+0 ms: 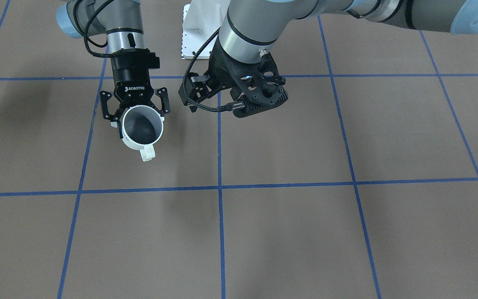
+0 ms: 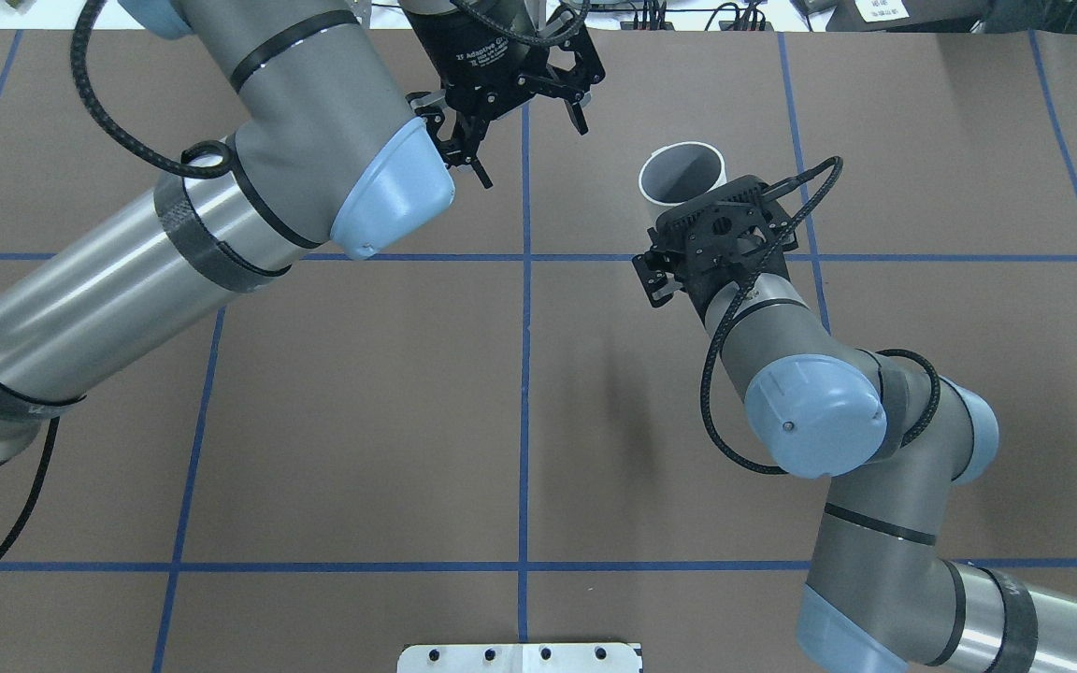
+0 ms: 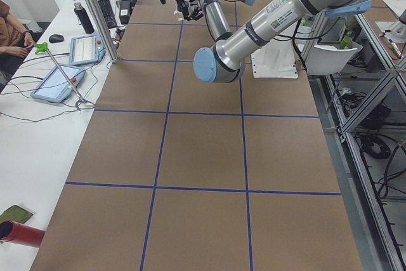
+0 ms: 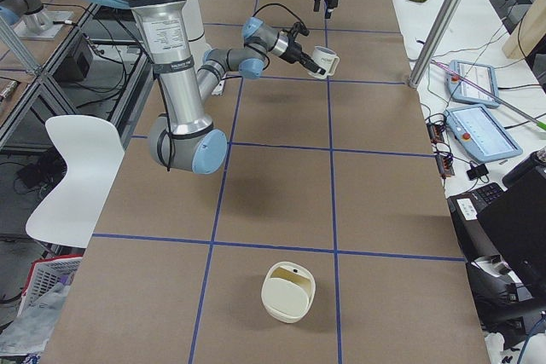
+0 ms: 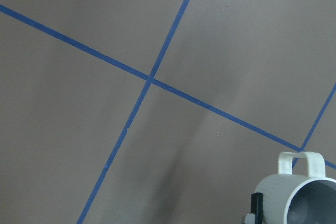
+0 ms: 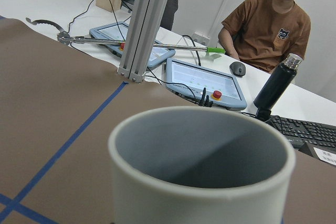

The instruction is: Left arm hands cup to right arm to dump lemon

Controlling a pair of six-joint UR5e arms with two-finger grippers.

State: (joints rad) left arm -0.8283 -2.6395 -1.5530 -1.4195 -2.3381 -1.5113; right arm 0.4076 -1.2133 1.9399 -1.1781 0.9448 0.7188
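White cup (image 1: 133, 144) sits clamped in the right gripper (image 1: 139, 120), off the table (image 1: 288, 232) near 1 o'clock of overhead centre; left gripper (image 2: 531, 145) hangs spread, empty, at its 10 o'clock. I see no lemon; tipping could let the smooth wall slip.

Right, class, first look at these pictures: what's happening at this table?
The robot's right hand grips a white cup and holds it tilted above the brown table, with its mouth pointing away from the robot. The left hand hangs open and empty a little way off, so the handover looks done. No lemon shows in the part of the cup's grey inside that can be seen, and none shows on the table below it.
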